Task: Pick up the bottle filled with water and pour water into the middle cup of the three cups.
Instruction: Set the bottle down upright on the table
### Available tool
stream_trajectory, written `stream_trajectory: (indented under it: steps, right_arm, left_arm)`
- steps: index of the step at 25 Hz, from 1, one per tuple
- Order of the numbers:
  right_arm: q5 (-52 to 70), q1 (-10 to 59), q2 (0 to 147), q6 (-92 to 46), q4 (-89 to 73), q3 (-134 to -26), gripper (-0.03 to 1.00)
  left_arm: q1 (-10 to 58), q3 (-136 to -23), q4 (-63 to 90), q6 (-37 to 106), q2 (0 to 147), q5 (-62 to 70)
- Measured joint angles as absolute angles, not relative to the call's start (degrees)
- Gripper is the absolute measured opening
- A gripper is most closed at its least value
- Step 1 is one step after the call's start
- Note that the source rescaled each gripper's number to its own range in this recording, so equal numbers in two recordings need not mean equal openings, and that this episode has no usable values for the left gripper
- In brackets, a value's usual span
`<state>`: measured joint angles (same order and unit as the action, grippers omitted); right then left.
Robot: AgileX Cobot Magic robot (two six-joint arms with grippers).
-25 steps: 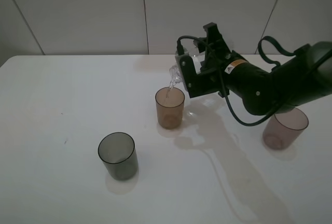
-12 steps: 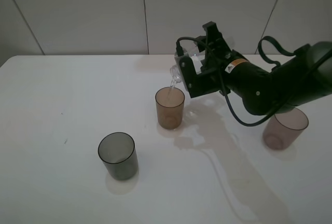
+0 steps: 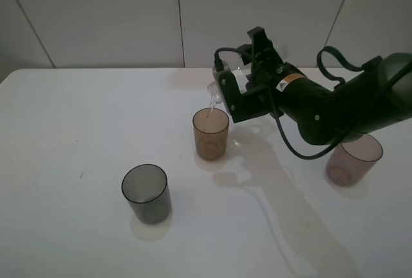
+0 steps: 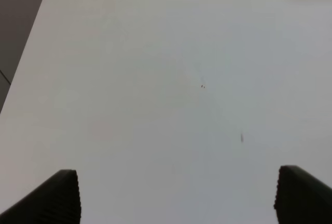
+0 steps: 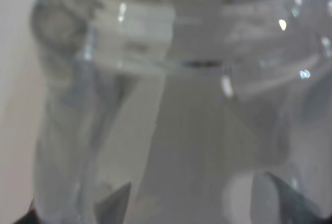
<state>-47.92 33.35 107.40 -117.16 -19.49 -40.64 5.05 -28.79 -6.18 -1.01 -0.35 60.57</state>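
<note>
Clear bottle, clamped in the right gripper, sits tipped slightly further left than 1 s ago above the amber middle cup, stream still landing inside, so the pour looks on track; left gripper hangs open over the table.

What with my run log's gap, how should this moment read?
right pincer holds bottle | pouring into brown cup | left pincer open
</note>
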Motion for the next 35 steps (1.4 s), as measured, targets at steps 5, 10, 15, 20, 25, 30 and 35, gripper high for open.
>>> stream_trajectory:
  steps: [5, 10, 15, 20, 25, 30, 35]
  right_arm:
    - [-48.19, 33.34, 107.40, -119.36, -19.61, -40.64, 0.00]
    - [-48.73, 33.34, 107.40, -119.88, -19.61, -40.64, 0.00]
    - [-48.85, 33.34, 107.40, -123.21, -19.65, -40.64, 0.00]
    - [-48.85, 33.34, 107.40, -125.22, -19.72, -40.64, 0.00]
    - [-49.77, 33.99, 107.40, -125.47, -19.81, -40.64, 0.00]
    - [-50.95, 33.99, 107.40, -125.47, -19.81, -40.64, 0.00]
    - [-53.28, 34.54, 107.40, -125.47, -19.71, -40.64, 0.00]
  left_arm:
    - [5.05, -28.79, -6.18, -1.01, -0.35, 60.57]
    - [5.05, -28.79, -6.18, -1.01, -0.35, 60.57]
    - [5.05, -28.79, -6.18, -1.01, -0.35, 60.57]
    - [5.05, -28.79, -6.18, -1.01, -0.35, 60.57]
    - [5.05, -28.79, -6.18, -1.01, -0.35, 60.57]
    - [5.05, -28.79, -6.18, -1.01, -0.35, 60.57]
    - [5.05, -28.79, -6.18, -1.01, -0.35, 60.57]
